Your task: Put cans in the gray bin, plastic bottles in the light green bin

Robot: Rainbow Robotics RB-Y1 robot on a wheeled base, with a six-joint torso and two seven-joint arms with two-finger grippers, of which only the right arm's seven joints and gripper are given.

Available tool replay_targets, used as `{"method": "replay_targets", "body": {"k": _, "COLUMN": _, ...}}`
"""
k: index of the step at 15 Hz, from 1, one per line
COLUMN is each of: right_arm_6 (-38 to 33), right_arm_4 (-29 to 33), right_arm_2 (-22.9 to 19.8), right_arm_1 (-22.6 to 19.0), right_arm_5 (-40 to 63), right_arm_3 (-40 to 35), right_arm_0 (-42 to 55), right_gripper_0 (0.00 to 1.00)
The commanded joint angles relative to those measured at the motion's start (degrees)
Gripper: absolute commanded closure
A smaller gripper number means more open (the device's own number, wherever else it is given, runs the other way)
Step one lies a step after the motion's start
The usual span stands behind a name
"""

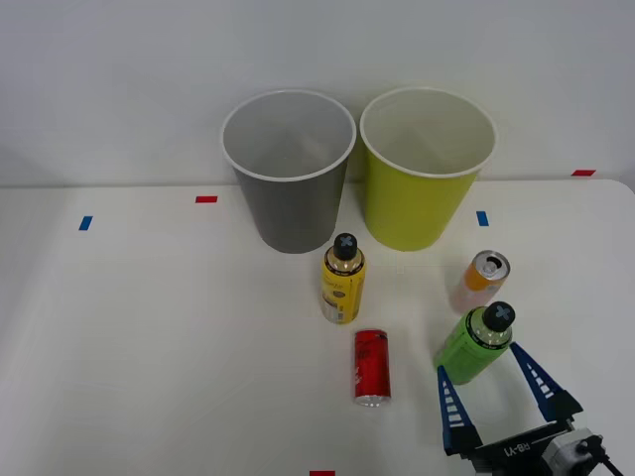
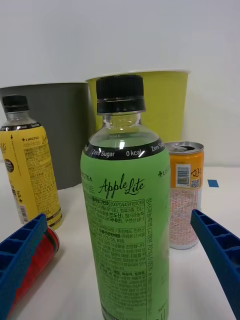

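My right gripper (image 1: 483,364) (image 2: 122,260) is open, with its blue fingers either side of the upright green bottle (image 1: 476,342) (image 2: 125,225) and not touching it. The orange and pink can (image 1: 480,280) (image 2: 185,195) stands just beyond that bottle. The yellow bottle (image 1: 343,281) (image 2: 29,165) stands upright near the table's middle. In front of it the red can (image 1: 371,367) (image 2: 36,260) lies on its side. At the back stand the gray bin (image 1: 289,174) (image 2: 60,130) and, to its right, the light green bin (image 1: 425,169) (image 2: 167,105).
Small blue tape marks (image 1: 85,222) and red tape marks (image 1: 206,199) dot the white table (image 1: 149,347). A pale wall rises close behind the bins. The table's right corner curves off near the red mark (image 1: 583,173).
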Motion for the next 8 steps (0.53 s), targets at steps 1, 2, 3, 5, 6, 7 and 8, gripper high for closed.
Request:
{"method": "replay_targets", "body": {"k": 1, "right_arm_6": 1.24, "right_arm_4": -2.99, "right_arm_2": 1.29, "right_arm_1": -1.27, "right_arm_5": 0.52, "right_arm_3": 0.03, "right_arm_0": -1.89, "right_gripper_0": 0.00}}
{"method": "replay_targets", "body": {"k": 2, "right_arm_6": 1.59, "right_arm_4": -4.04, "right_arm_2": 1.99, "right_arm_1": -1.80, "right_arm_5": 1.31, "right_arm_3": 0.03, "right_arm_0": -2.68, "right_gripper_0": 0.00}}
{"method": "replay_targets", "body": {"k": 3, "right_arm_6": 2.20, "right_arm_4": -5.36, "right_arm_2": 2.96, "right_arm_1": -2.33, "right_arm_5": 1.92, "right_arm_3": 0.03, "right_arm_0": -3.74, "right_gripper_0": 0.00}}
{"method": "replay_targets", "body": {"k": 5, "right_arm_6": 3.17, "right_arm_4": -7.56, "right_arm_2": 4.37, "right_arm_1": -3.12, "right_arm_5": 2.27, "right_arm_3": 0.03, "right_arm_0": -5.06, "right_gripper_0": 0.00}}
{"method": "replay_targets", "body": {"k": 6, "right_arm_6": 3.78, "right_arm_4": -7.65, "right_arm_2": 4.54, "right_arm_1": -3.56, "right_arm_5": 2.45, "right_arm_3": 0.03, "right_arm_0": -5.67, "right_gripper_0": 0.00}}
{"method": "replay_targets", "body": {"k": 7, "right_arm_6": 4.05, "right_arm_4": -7.82, "right_arm_2": 4.54, "right_arm_1": -4.00, "right_arm_5": 2.62, "right_arm_3": 0.03, "right_arm_0": -6.20, "right_gripper_0": 0.00}}
{"method": "replay_targets", "body": {"k": 8, "right_arm_6": 4.49, "right_arm_4": -8.18, "right_arm_2": 4.63, "right_arm_1": -4.26, "right_arm_5": 2.80, "right_arm_3": 0.03, "right_arm_0": -6.64, "right_gripper_0": 0.00}}
